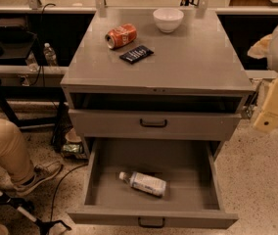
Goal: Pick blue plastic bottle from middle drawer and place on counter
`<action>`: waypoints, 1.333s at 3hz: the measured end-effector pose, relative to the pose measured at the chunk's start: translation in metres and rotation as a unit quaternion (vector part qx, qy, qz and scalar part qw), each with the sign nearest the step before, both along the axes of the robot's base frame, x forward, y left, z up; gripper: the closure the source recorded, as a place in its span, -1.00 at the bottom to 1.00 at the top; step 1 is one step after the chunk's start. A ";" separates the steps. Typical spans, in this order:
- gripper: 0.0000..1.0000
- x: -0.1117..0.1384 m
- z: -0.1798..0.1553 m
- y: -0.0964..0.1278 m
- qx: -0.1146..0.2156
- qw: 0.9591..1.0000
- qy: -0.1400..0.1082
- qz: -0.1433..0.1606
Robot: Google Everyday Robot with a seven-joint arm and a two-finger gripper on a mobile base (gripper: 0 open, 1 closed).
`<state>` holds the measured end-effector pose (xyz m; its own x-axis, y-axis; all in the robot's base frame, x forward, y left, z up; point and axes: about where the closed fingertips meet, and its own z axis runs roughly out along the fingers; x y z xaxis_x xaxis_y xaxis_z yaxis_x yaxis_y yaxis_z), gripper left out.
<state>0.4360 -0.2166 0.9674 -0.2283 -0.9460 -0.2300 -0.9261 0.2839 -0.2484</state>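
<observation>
The blue plastic bottle (144, 183) lies on its side on the floor of the open middle drawer (201, 180), white cap pointing left. The drawer is pulled fully out, its black handle at the bottom front. The counter (193, 62) is the cabinet's flat grey top. My gripper (268, 120) hangs at the right edge of the view, beside the cabinet's right side. It is higher than the counter, well above and to the right of the bottle, with nothing seen in it.
On the counter are a red soda can (121, 35), a black packet (136, 54) and a white bowl (168, 19). The upper drawer (153, 124) is closed. A seated person's leg and shoe (16, 155) are at the left, with cables on the floor nearby.
</observation>
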 end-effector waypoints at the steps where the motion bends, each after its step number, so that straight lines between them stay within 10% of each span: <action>1: -1.00 -0.006 -0.027 -0.001 0.030 0.999 0.005 -0.012; 4: -1.00 -0.036 -0.101 0.004 0.091 0.994 0.048 -0.041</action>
<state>0.4004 -0.2127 0.8663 -0.3325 -0.8675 -0.3699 -0.9147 0.3922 -0.0974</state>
